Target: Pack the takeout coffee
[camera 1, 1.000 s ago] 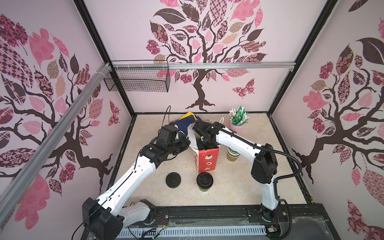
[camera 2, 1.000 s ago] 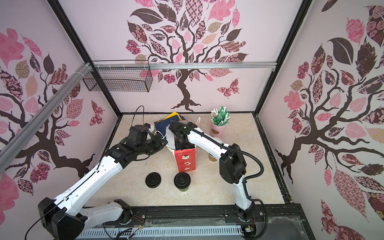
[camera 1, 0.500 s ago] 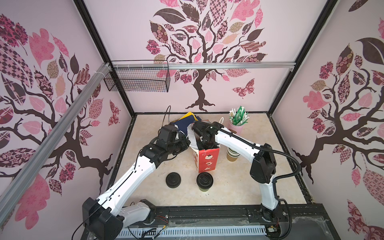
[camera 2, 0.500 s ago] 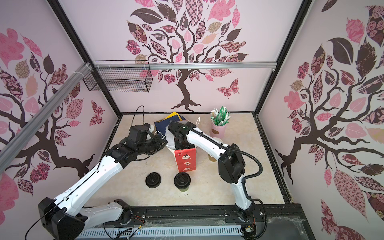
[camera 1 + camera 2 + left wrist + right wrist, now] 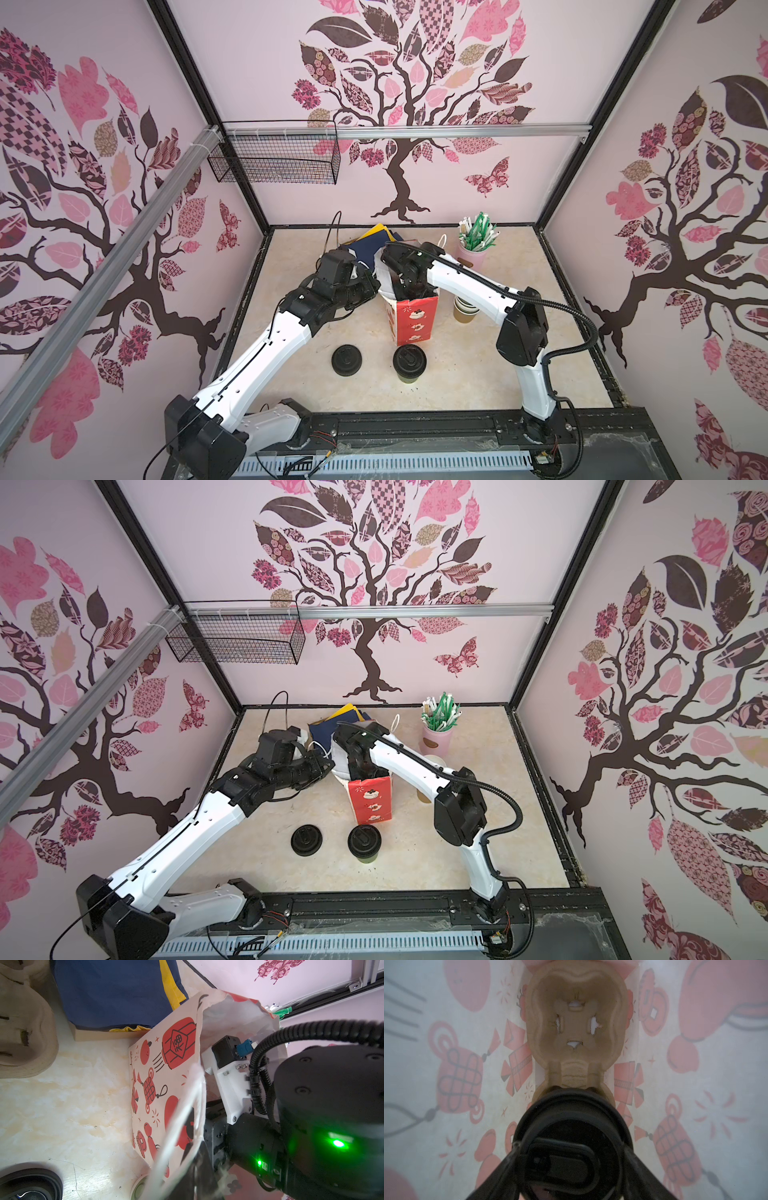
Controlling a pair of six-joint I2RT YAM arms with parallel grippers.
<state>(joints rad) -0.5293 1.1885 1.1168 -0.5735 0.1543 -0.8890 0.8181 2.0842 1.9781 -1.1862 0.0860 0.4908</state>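
Takeout coffee (image 5: 572, 1147), round black lid (image 5: 571, 1118), paper bag (image 5: 436, 1076)

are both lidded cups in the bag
No, one lidded cup stands outside, in front of the red bag; only the other cup is inside.

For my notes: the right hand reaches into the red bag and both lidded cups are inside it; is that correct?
Not quite: one lidded cup is inside; both top views show the other cup on the table before the red bag.
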